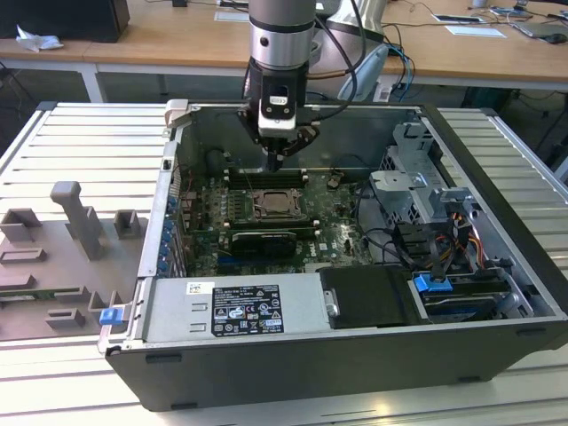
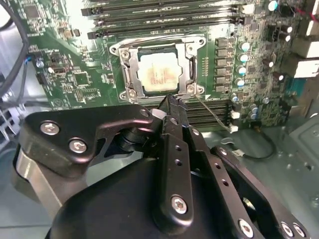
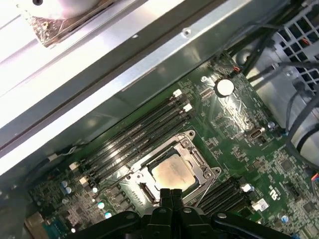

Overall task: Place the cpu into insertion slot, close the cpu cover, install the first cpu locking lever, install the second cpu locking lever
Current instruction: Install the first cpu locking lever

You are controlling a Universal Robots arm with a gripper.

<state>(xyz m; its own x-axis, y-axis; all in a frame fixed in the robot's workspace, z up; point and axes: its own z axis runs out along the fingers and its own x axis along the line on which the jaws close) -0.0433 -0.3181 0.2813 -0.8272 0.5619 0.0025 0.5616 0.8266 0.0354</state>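
Slatted bench bearing open computer case (image 1: 293, 373); cpu (image 3: 172, 172) seated in insertion slot (image 3: 137, 180), cpu cover (image 2: 130, 69) flat over it; gripper (image 2: 171, 102) clenched, empty, just above slot's edge; I'd press thin locking lever (image 2: 214, 115) squarely, slowly, guarding against slips.

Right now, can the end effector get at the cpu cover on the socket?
Probably yes. In the second wrist view the end effector hangs above one edge of the cpu cover, which lies flat around the cpu. No cable or part stands between them.
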